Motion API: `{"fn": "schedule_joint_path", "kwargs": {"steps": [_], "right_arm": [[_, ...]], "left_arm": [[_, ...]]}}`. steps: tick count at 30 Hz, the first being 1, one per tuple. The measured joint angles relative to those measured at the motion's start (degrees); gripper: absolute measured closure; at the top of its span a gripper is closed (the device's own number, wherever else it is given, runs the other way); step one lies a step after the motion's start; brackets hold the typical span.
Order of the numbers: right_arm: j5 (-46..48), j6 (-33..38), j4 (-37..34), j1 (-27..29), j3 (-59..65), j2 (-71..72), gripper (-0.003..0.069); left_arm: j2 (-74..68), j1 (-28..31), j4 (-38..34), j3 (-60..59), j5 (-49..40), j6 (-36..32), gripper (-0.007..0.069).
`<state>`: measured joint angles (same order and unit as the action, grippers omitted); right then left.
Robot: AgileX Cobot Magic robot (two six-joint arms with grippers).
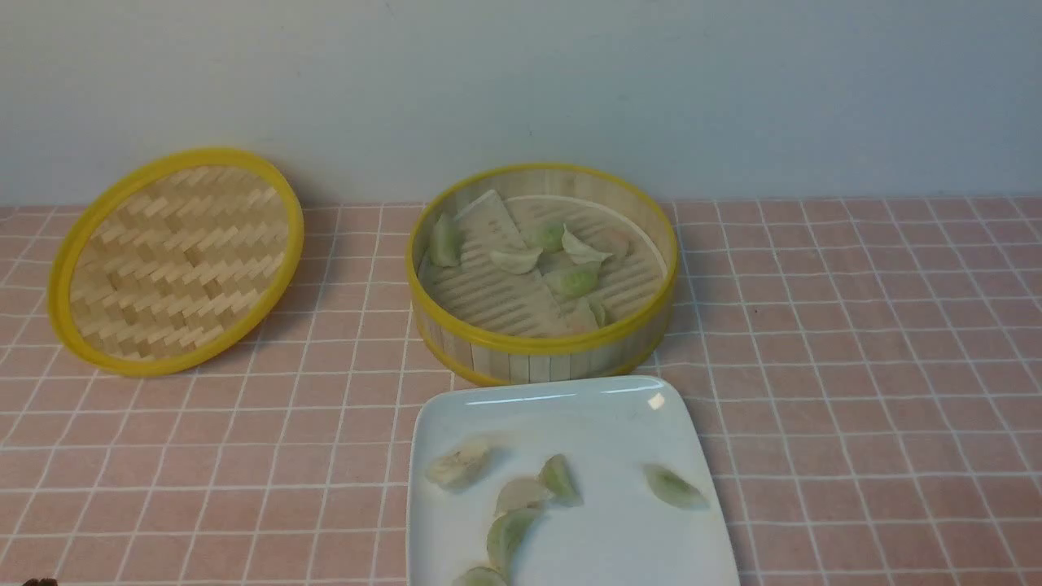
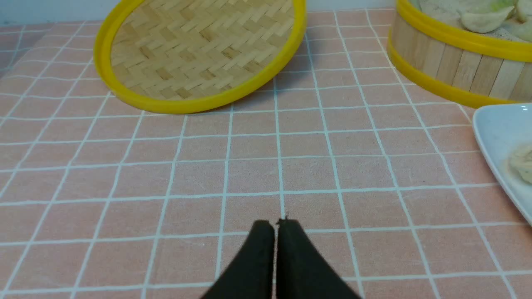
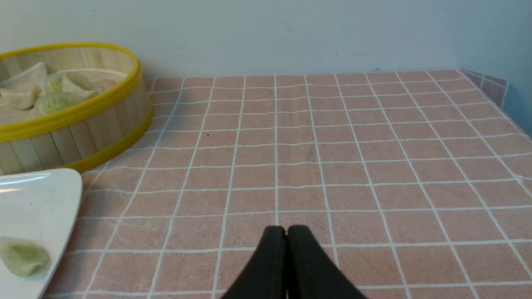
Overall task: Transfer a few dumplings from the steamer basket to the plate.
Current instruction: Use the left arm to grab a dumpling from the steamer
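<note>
- The round bamboo steamer basket with yellow rims sits at the centre of the front view. The glossy white square plate lies just below it in the frame, nearly touching its wall.
- Pale green crescent dumplings cluster from the middle to the right of the basket floor, most with their long axis roughly across the frame. One leans on the left inner wall.
- About six more dumplings already lie on the plate, so the task looks largely met.
- The left fingers are pressed together and hold nothing, low over the pink gridded bench. In the left wrist view the basket is far off at upper right.
- The right fingers are likewise pressed together and empty, with the basket at upper left of the right wrist view.
- Neither arm looks clearly nearer, though the cluster's rightward lean slightly favours the right.
- The flat woven yellow-rimmed lid rests tilted at the left of the front view.
</note>
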<state>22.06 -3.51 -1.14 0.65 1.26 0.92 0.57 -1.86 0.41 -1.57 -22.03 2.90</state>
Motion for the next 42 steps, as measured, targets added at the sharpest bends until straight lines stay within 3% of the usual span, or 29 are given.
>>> {"fn": "schedule_joint_path", "kwargs": {"steps": [16, 19, 22, 27, 33, 37, 42], "right_arm": [[0.0, 0.0, 0.0, 0.0, 0.0, 0.0, 0.0673], [0.0, 0.0, 0.0, 0.0, 0.0, 0.0, 0.0673], [0.0, 0.0, 0.0, 0.0, 0.0, 0.0, 0.0673], [0.0, 0.0, 0.0, 0.0, 0.0, 0.0, 0.0673], [0.0, 0.2, 0.3, 0.0, 0.0, 0.0, 0.0673], [0.1, 0.2, 0.5, 0.0, 0.0, 0.0, 0.0673], [0.1, 0.2, 0.5, 0.0, 0.0, 0.0, 0.0673]], "left_arm": [[0.0, 0.0, 0.0, 0.0, 0.1, 0.1, 0.0631], [0.0, 0.0, -4.0, 0.0, 1.9, 2.6, 0.0631], [0.0, 0.0, -13.2, 0.0, 7.0, 6.6, 0.0631], [0.0, 0.0, -22.9, 0.0, 16.4, 7.7, 0.0631], [0.0, 0.0, -28.2, 0.3, 33.6, 8.1, 0.0631], [-1.5, 0.0, -27.2, 6.4, 32.5, 8.1, 0.0631], [-13.5, 0.0, -20.4, 21.6, 17.9, 7.9, 0.0631]]}}
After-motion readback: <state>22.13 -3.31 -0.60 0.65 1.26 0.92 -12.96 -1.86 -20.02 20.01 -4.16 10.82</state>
